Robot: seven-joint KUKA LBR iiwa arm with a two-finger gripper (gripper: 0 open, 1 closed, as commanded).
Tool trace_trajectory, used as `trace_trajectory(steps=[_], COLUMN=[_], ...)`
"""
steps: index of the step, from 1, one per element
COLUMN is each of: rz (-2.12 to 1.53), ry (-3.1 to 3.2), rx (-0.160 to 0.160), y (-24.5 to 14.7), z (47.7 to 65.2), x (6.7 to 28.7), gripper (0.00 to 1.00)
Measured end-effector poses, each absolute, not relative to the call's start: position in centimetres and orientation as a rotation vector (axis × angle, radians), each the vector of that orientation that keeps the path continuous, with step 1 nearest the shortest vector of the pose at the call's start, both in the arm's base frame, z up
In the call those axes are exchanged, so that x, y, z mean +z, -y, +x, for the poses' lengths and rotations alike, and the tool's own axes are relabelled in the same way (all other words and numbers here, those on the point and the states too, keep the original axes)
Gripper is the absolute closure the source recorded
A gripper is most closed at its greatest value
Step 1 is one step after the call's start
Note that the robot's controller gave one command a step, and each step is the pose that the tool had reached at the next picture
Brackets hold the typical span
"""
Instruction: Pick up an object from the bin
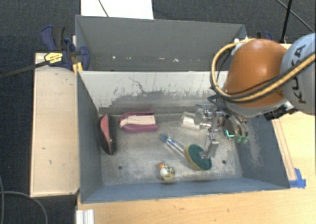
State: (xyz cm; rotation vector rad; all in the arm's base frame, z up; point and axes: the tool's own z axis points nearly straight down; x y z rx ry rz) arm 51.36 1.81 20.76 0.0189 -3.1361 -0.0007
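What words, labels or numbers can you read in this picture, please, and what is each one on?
"KUKA": on the arm's grey casing, letters running sideways, partly cut off at the picture's edge.
Things in the bin: no readable text; any marks on the small ball are too small to read.

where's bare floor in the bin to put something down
The widest bare patch of the bin floor lies left of centre, bordered by the dark pink-edged piece, the pink block, the blue tube and the small round ball. It is crowded at the right, where the gripper hangs over the green disc beside a clear piece.
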Motion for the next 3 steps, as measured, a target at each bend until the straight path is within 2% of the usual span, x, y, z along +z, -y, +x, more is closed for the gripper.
trace_trajectory(steps=[1,2,3], rz=[0.616,0.612,1.747], ry=[3.077,3.083,2.655], rx=[-0.002,-0.001,0.012], y=[-1.0,-1.0,0.9], z=[52.6,52.8,53.8], x=[8.1,8.5,8.2], gripper=[0.0,1.0,1.0])
